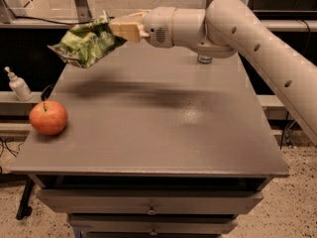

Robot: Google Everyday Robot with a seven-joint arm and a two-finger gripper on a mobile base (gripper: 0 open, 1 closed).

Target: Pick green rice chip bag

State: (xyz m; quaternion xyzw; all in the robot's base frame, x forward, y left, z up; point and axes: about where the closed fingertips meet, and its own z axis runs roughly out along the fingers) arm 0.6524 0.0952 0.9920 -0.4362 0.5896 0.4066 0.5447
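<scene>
The green rice chip bag (86, 43) is a crumpled light-green foil bag hanging in the air above the table's far left corner. My gripper (119, 29) is shut on the bag's right end and holds it well clear of the grey table (163, 128). The bag's shadow lies on the table beneath it. My white arm (247, 38) reaches in from the right.
A red apple (48, 117) sits at the table's left edge near the front. A drink can (204, 58) stands at the far edge, mostly hidden behind my arm. A small white bottle (19, 85) stands on a ledge left of the table. Drawers are below the tabletop.
</scene>
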